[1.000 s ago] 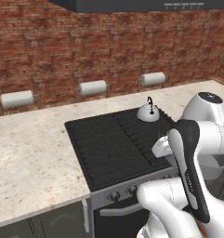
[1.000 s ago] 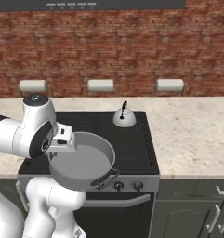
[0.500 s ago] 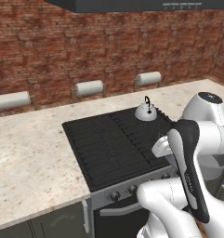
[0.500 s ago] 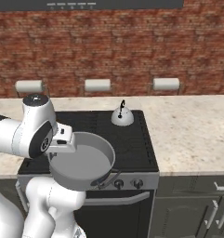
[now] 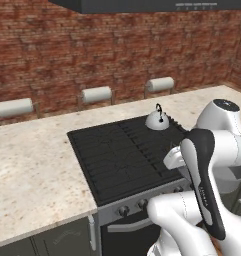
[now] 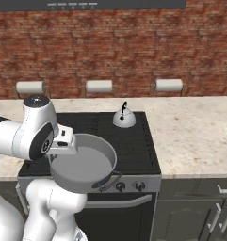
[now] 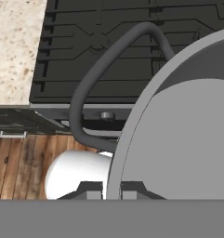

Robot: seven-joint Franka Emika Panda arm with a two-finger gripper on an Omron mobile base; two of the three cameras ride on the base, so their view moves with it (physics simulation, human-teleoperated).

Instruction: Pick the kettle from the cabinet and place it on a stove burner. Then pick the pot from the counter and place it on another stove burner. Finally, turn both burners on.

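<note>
Claw (image 7: 105, 191) clenched on rim of pot (image 6: 82, 162); fingertips (image 7: 90, 189) straddle the pot wall. Pot held clear above front edge of stove burners (image 6: 133, 141), near knob row (image 6: 129, 186), approx. level. Kettle (image 6: 124, 118) sits upright on rear burner, well apart from pot. Beige tabletop (image 5: 27, 160) flanks cooktop both sides.

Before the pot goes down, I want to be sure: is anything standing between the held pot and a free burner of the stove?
Nothing visible does. The pincer is shut on the rim of the pot, held above the stove's front edge. The kettle sits on the back right burner, while the grates left of and in front of it lie bare.
</note>
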